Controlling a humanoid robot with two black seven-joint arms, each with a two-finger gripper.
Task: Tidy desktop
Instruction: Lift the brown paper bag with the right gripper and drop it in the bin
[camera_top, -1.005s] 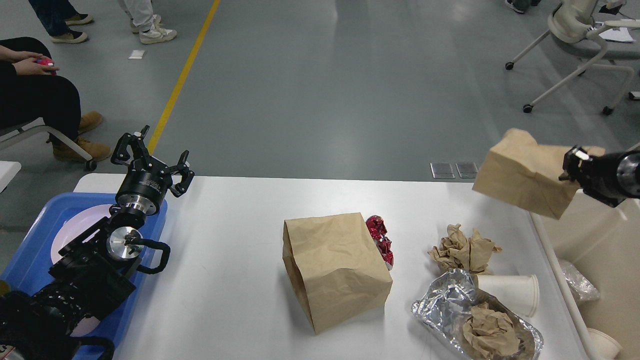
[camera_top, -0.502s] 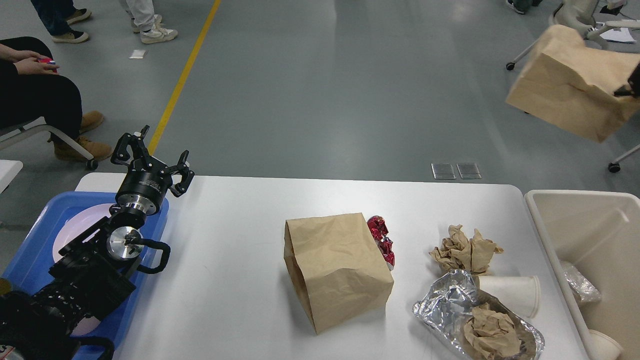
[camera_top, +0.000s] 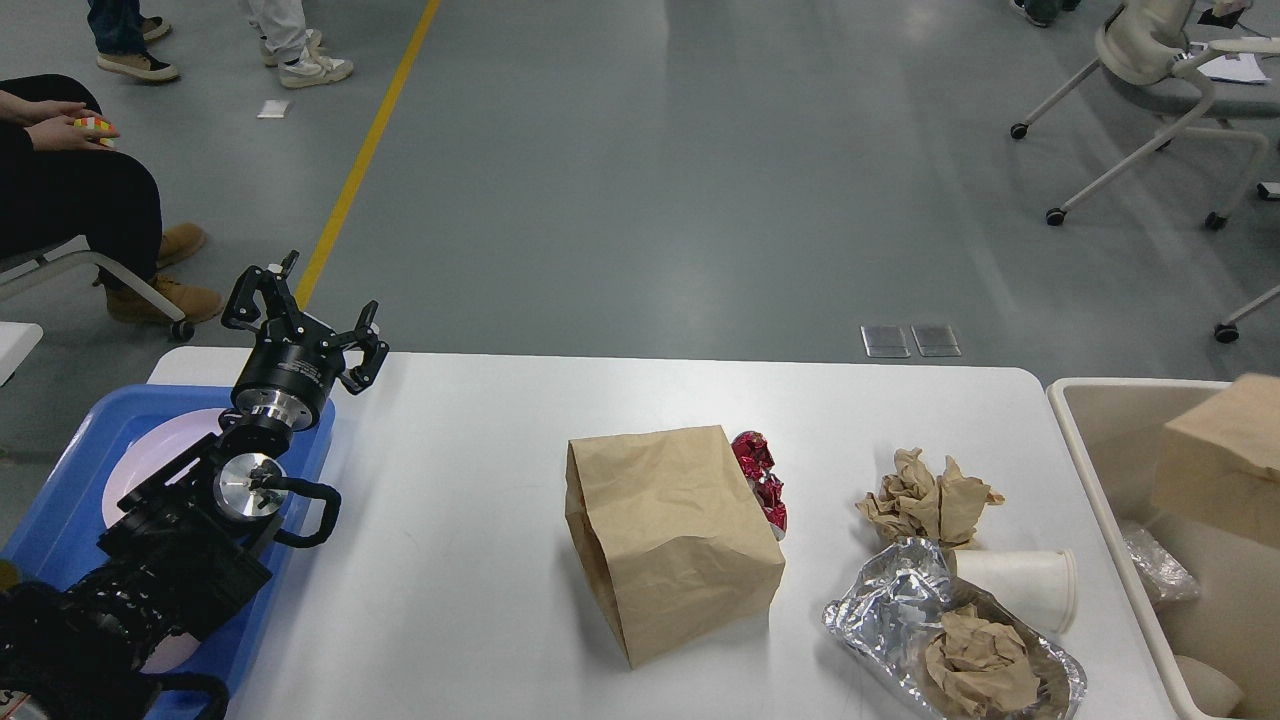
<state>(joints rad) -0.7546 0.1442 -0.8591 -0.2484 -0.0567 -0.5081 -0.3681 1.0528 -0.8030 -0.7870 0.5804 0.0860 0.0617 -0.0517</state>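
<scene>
At the far left corner: left gripper (camera_top: 305, 322) hangs over the desktop (camera_top: 480, 500) edge, jaws spread wide, nothing between them.
Writing: none readable on any bag, cup or wrapper.
Desktop: the wide white top stretches rightward from the spread jaws and carries all the litter.
Below the jaws: blue tray (camera_top: 60, 520) with a pale plate (camera_top: 150, 455) in it, partly hidden by the arm.
Well right of the jaws: paper bag (camera_top: 672, 540) lying on its side at mid-table, mouth toward the viewer.
Touching the bag's far right corner: red foil wrapper (camera_top: 762, 478).
Farther right: crumpled brown paper (camera_top: 928, 500), then a white paper cup (camera_top: 1020, 586) on its side against a foil tray (camera_top: 900, 610) holding another paper wad (camera_top: 980, 665).
Off the right end: beige bin (camera_top: 1110, 470) with a second paper bag (camera_top: 1222, 460) still above it.
Right gripper: out of view.
Change: half a second ago the second bag was up in the air at the top right, held at the frame's edge; now it is lower, over the bin. Left arm and table litter unchanged.
</scene>
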